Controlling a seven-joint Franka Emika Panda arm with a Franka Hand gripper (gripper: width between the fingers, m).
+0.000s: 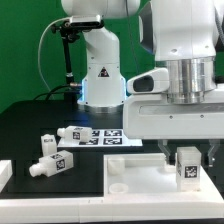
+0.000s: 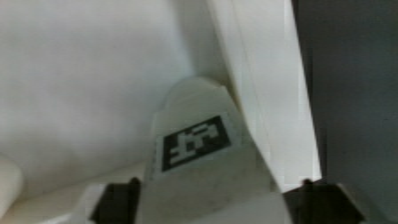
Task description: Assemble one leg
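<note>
Seating 1 leg (image 1: pixel 186 170) into panel (image 1: pixel 140 180) | gripper (image 1: pixel 187 160) jaws closing on leg | next: screwing it in

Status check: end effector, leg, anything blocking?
End effector closing on a tagged leg, low over the white panel. Three loose legs at exterior view's left. Nothing blocking seen.

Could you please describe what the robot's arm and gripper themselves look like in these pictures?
The arm is glossy white with rounded, bulbous segments. The gripper has a boxy white body under a grey ribbed cylinder, with dark fingertips.
</note>
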